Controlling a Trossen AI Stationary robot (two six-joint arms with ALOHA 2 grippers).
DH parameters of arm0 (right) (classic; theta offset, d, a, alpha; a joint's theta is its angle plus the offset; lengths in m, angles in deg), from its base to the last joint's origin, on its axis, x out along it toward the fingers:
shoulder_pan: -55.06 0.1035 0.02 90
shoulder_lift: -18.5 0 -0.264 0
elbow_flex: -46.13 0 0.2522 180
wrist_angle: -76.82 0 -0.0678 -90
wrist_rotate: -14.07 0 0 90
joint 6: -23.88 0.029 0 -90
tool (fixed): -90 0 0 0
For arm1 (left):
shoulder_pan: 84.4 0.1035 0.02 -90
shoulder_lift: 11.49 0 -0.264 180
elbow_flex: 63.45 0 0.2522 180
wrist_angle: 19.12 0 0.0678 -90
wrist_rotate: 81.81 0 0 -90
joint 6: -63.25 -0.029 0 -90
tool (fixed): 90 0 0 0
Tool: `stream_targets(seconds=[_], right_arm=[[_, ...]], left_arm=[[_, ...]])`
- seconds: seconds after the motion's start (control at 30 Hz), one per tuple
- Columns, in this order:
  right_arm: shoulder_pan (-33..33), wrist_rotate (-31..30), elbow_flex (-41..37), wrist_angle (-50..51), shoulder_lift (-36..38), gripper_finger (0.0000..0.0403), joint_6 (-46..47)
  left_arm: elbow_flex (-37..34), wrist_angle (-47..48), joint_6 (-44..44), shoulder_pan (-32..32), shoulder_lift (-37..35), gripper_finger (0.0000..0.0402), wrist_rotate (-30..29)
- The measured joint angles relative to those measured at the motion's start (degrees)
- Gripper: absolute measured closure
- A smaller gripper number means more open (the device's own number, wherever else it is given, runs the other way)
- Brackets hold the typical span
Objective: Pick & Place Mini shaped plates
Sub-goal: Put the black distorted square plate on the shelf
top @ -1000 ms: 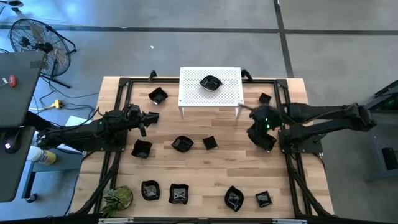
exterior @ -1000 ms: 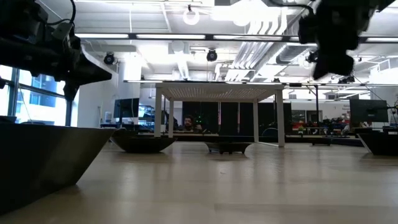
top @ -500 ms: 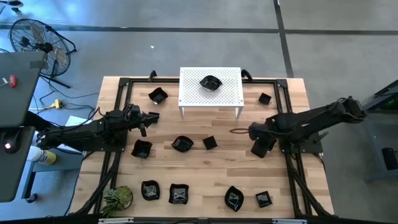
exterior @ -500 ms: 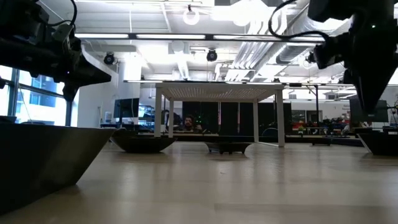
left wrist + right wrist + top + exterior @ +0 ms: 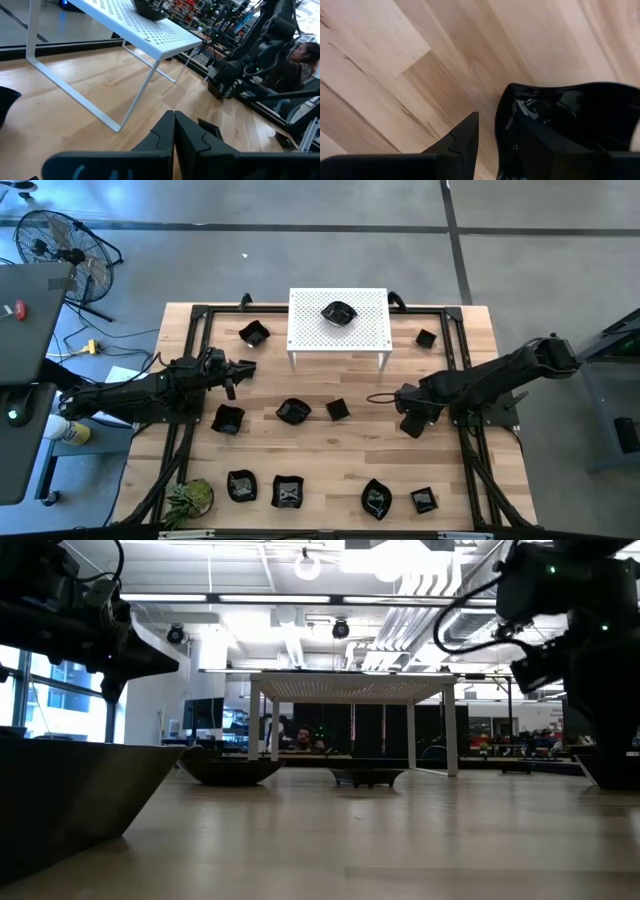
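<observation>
Several glossy black mini shaped plates lie about the wooden table, among them ones at the middle (image 5: 293,411), (image 5: 338,409) and along the near edge (image 5: 376,498). Another plate (image 5: 338,313) sits on the white perforated stand (image 5: 310,330). My right gripper (image 5: 410,423) points down at the table's right middle, open, over a plate (image 5: 570,110) that lies on the wood. One finger (image 5: 462,137) stands outside the plate's rim, with a strip of wood showing between them; the other is over its hollow. My left gripper (image 5: 240,370) hangs shut at the left, holding nothing.
The stand stands at the table's far middle, with a small plate (image 5: 425,337) to its right. A green plant (image 5: 190,498) sits at the near left corner. A black frame (image 5: 190,380) runs along the table's edges. Bare wood lies between the stand and the middle plates.
My right gripper has come down and toward the table's near edge from beside the stand's right leg, tipping until it points straight down over the table's right middle. The plates in view have kept their places.
</observation>
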Motion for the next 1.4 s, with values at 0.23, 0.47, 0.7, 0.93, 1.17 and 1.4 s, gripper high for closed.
stream_targets(seconds=[0.23, 0.47, 0.7, 0.93, 1.17, 1.4], right_arm=[[0.00, -0.16, -1.99, -1.31, 0.00, 0.0325, -0.02], [0.00, -0.53, -0.90, -2.73, 0.00, 0.0397, -1.53], [0.00, 0.84, 4.99, -1.86, 0.02, 0.0395, -4.10], [-0.02, 3.37, 19.82, 4.55, 0.02, 0.0393, -8.59], [-4.42, 1.21, 38.38, 11.09, 0.02, 0.0400, -11.67], [-17.63, -5.00, 57.73, 19.81, -7.71, 0.0391, -24.31]], left_arm=[[0.00, 0.04, 0.00, -0.01, 0.00, 0.0401, -0.02], [0.00, 0.09, -0.49, 0.00, 0.01, 0.0401, -0.06], [0.00, 0.11, -2.47, 0.00, 0.00, 0.0401, -0.23], [0.00, 0.13, -2.54, 0.00, 0.00, 0.0401, -0.22], [0.00, 0.15, -2.54, 0.00, 0.02, 0.0401, -0.20], [0.00, 0.13, -2.52, 0.00, 0.02, 0.0401, -0.19]])
